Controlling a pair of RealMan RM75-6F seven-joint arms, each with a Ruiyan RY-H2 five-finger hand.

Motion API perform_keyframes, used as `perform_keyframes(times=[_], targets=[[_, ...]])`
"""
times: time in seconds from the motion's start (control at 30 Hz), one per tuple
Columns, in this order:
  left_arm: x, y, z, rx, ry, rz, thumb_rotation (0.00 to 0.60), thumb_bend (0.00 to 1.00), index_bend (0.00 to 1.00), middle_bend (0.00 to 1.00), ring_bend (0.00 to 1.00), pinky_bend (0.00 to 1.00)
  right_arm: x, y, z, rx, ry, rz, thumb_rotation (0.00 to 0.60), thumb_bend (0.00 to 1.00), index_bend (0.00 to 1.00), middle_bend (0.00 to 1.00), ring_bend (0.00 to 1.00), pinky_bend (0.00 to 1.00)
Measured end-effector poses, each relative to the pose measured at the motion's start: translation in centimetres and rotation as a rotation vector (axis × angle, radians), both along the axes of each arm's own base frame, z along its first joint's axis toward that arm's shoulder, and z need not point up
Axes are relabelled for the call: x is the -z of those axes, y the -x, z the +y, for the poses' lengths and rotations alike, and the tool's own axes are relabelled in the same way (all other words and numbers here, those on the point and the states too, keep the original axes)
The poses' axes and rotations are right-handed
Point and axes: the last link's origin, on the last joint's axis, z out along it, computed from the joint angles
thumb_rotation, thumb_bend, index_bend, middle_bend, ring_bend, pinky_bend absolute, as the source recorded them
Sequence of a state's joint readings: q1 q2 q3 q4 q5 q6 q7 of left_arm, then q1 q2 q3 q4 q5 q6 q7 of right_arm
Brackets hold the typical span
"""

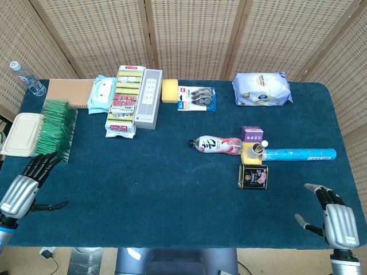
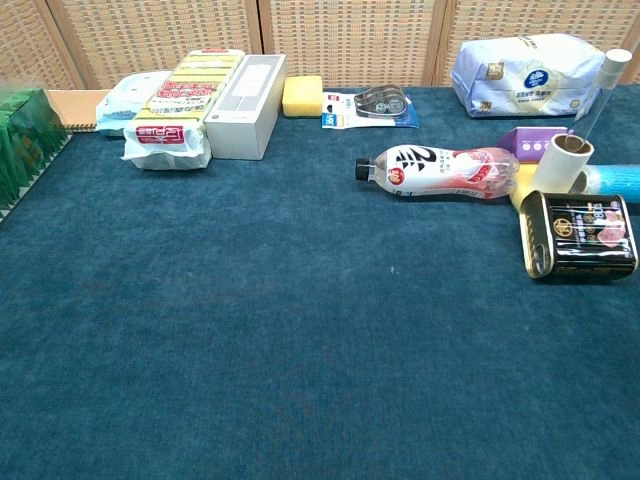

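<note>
Now the left hand (image 1: pixel 23 186) rests open and empty near the green brush (image 1: pixel 55 130); the right hand (image 1: pixel 334 220), fingers spread, holds nothing near the black tin (image 1: pixel 253 176).

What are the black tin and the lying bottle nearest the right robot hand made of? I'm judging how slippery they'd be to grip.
The black tin looks like printed metal with a glossy finish: gold rim, rounded corners, light reflecting off its face. The bottle looks like clear thin plastic with a glossy printed label and a dark screw cap; the pink tint shows through its wall. Both surfaces look smooth.
</note>
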State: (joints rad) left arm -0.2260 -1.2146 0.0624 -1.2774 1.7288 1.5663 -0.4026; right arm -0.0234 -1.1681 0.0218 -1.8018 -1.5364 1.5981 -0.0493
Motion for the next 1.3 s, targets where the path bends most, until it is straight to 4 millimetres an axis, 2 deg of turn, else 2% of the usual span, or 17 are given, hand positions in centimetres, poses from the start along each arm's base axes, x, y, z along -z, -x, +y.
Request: perform_keyframes(times=[0.33, 0.5, 0.77, 1.03, 1.3], targets=[[0.0, 0.3, 0.0, -0.008, -0.006, -0.009, 0.379, 0.0, 0.0, 0.0, 0.0, 0.03, 0.0, 0.1, -0.2, 0.014, 0.018, -0.021, 0.587, 0.22, 0.24, 0.28, 0.25, 0.28], [0.3, 0.3, -0.1, -0.009, 0.0, -0.005, 0.389, 0.0, 0.0, 0.0, 0.0, 0.03, 0.2, 0.4, -1.3, 0.026, 0.029, -0.05, 0.588, 0.22, 0.24, 0.28, 0.25, 0.28], [0.1, 0.8, -0.6, -0.054, -0.031, -0.016, 0.386, 0.0, 0.0, 0.0, 0.0, 0.03, 1.7, 0.9, -5.3, 0.01, 0.011, -0.072, 0.586, 0.22, 0.24, 0.28, 0.25, 0.28], [0.3, 0.9, -1.3, -0.076, -0.049, -0.02, 0.393, 0.0, 0.0, 0.0, 0.0, 0.03, 2.5, -0.1, -9.0, -0.028, 0.037, -0.148, 0.587, 0.22, 0.24, 0.3, 0.27, 0.3], [0.8, 0.7, -1.8, -0.087, -0.056, -0.01, 0.387, 0.0, 0.0, 0.0, 0.0, 0.03, 4.4, -1.3, -12.5, -0.029, 0.037, -0.267, 0.586, 0.22, 0.29, 0.34, 0.31, 0.33]])
